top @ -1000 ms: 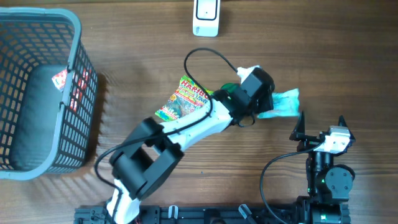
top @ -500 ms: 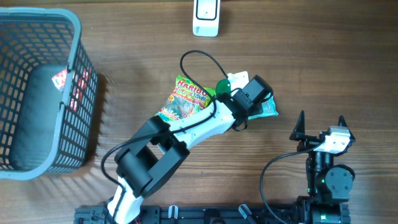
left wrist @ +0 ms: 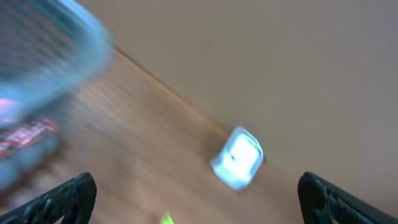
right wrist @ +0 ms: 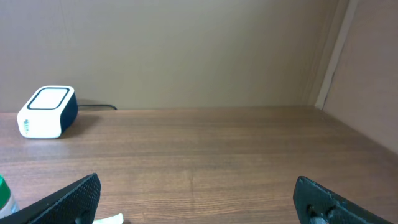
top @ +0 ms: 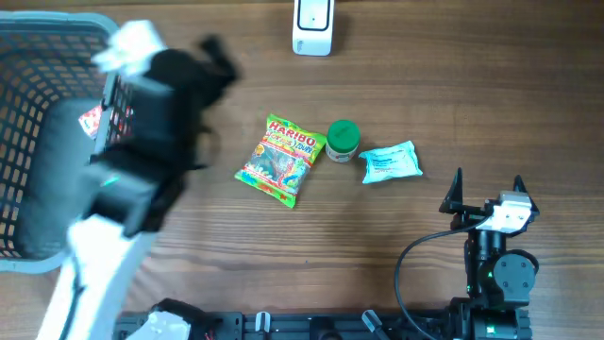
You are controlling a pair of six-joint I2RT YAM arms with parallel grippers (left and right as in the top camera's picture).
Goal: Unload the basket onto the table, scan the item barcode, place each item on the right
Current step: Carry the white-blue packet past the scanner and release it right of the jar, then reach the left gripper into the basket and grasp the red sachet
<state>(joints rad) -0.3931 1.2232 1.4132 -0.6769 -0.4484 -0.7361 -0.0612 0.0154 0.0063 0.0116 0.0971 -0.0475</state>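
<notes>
Three items lie mid-table: a Haribo bag (top: 280, 159), a small jar with a green lid (top: 343, 140) and a light blue packet (top: 390, 161). The white scanner (top: 312, 24) stands at the far edge; it also shows as a blurred scanner (left wrist: 238, 157) in the left wrist view and as a scanner (right wrist: 46, 112) in the right wrist view. My left gripper (top: 212, 49) is a blur up beside the basket, far from the items. In its own view the left gripper (left wrist: 199, 205) is open and empty. My right gripper (top: 487, 184) stands open and empty at the near right.
A grey-blue mesh basket (top: 38, 21) fills the left side, with a red and white pack inside. My left arm (top: 113, 208) crosses the basket's right wall. A black cable (top: 415, 255) loops by the right arm's base.
My left gripper has opened and let go of the light blue packet, which now lies right of the jar. The left arm has swung fast to the left, toward the basket. The right arm is still.
</notes>
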